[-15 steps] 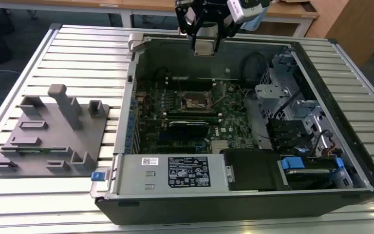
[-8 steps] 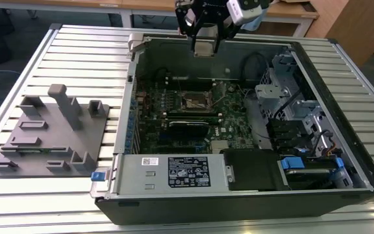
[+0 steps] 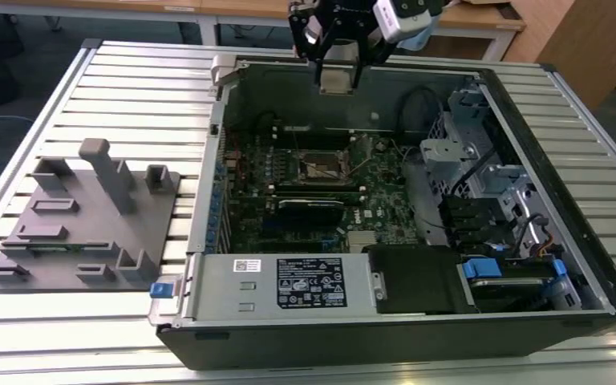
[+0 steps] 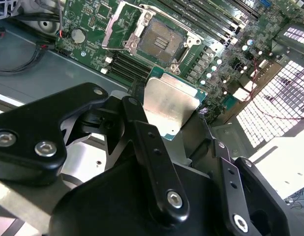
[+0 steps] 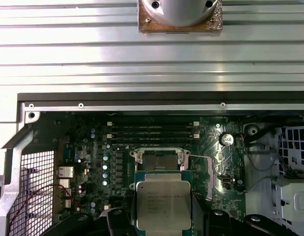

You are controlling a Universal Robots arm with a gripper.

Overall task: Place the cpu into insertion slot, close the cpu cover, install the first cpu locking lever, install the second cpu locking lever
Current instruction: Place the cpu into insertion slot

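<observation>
Silver-grey cpu (image 4: 167, 101) is clamped in the gripper (image 4: 172, 118). The fingers (image 4: 137, 115) pinch two opposite edges, which leaves the metal face and the contact side free, sensible for a part that can't take pressure there.

Chip is held roughly parallel to the motherboard (image 5: 93, 147), metal face toward the wrist. My read is that this attitude suits a straight drop.

Position: airborne, not seated. In the exterior view the gripper hangs over the far side of the open PC case (image 3: 565, 265), well apart from the insertion slot (image 3: 324, 166). In the first wrist view the chip overlaps the slot's near edge, but it is clearly off the board.

Slot's dark contact field is exposed with nothing in it. Long black memory slots (image 5: 152, 130) run just beside it.

Case lies on its side on the slatted aluminium table (image 3: 137, 88), so the board faces up for top-down access. Grey fixture tray (image 3: 83, 216) sits at the exterior view's left, clear of the arm.
</observation>
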